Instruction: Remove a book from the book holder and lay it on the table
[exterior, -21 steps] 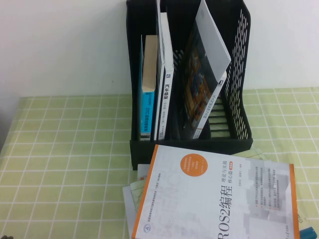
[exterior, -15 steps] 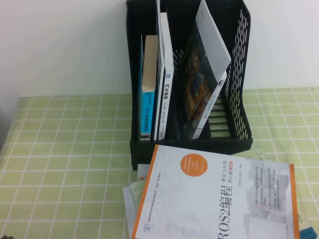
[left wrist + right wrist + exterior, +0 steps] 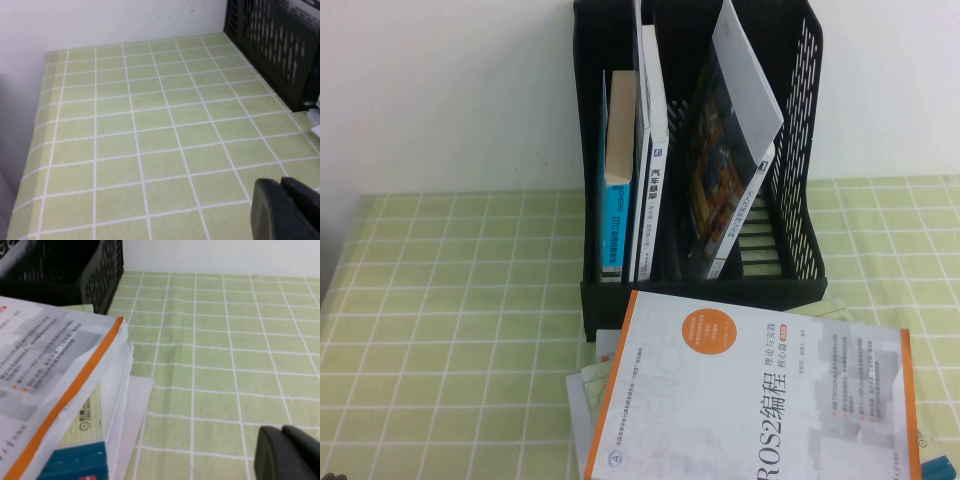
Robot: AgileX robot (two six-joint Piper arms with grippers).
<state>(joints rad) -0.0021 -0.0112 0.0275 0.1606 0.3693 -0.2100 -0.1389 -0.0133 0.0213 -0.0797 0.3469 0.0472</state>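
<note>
Nothing has moved since earlier. Our jaws are closed and empty: left gripper [image 3: 287, 210] and right gripper [image 3: 290, 455] hover over the table [image 3: 450, 300]. At twelve o'clock, the book [image 3: 725, 150] leans inside the book holder [image 3: 800, 150].

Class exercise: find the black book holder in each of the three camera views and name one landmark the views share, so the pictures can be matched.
High view: the book holder stands at upper centre, books upright in it.
Left wrist view: only its slotted side wall shows, upper right corner; the left gripper is at lower right.
Right wrist view: its perforated corner shows at upper left; the right gripper is at lower right.
Shared landmark: the green grid table.
</note>
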